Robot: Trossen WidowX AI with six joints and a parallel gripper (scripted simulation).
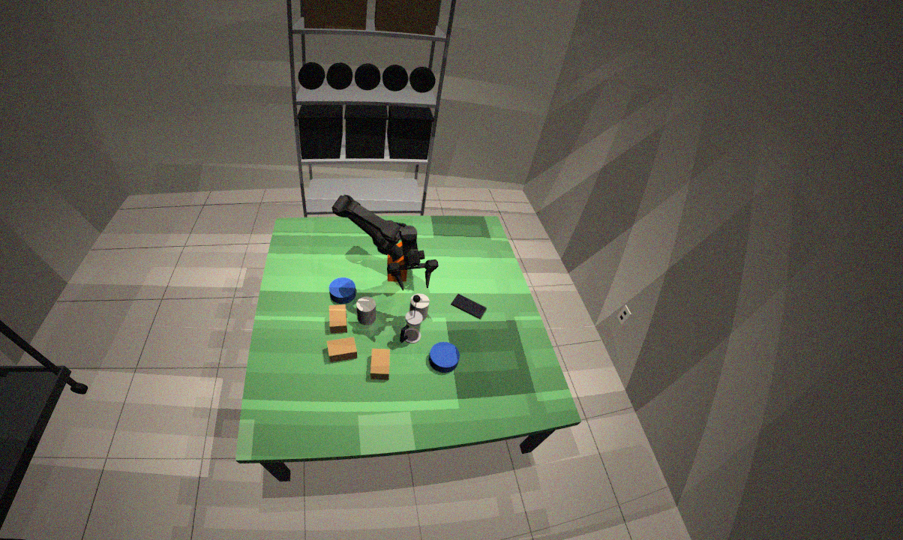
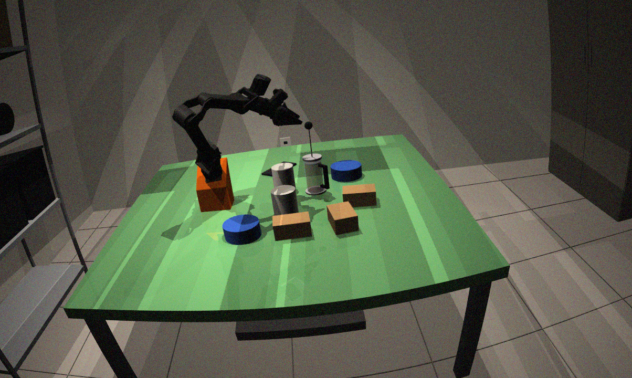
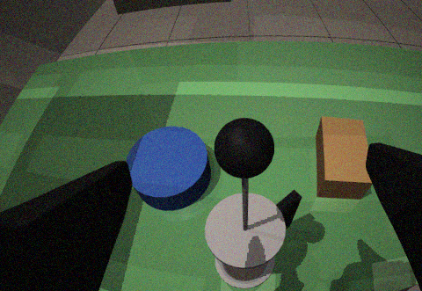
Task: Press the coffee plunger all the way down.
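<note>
The glass coffee press [image 1: 412, 330] [image 2: 314, 175] [image 3: 245, 233] stands upright mid-table. Its thin rod is fully up, with the black plunger knob [image 1: 415, 298] [image 2: 308, 125] [image 3: 244, 147] high above the lid. My gripper [image 1: 415, 275] [image 2: 298, 121] [image 3: 252, 166] is open and empty. It hovers at knob height, just short of the knob on the arm's side. In the wrist view the knob sits centred between the two dark fingers, a little ahead of them and apart from both.
Two grey cylinders [image 2: 283, 174] [image 2: 284, 199] stand close beside the press. Around it lie a blue disc [image 2: 346, 170] [image 3: 169, 168], a second blue disc [image 2: 241, 229], three brown boxes [image 2: 359, 194] [image 2: 342, 217] [image 2: 292, 224] and a black slab [image 1: 469, 305]. The arm stands on an orange block [image 2: 213, 190].
</note>
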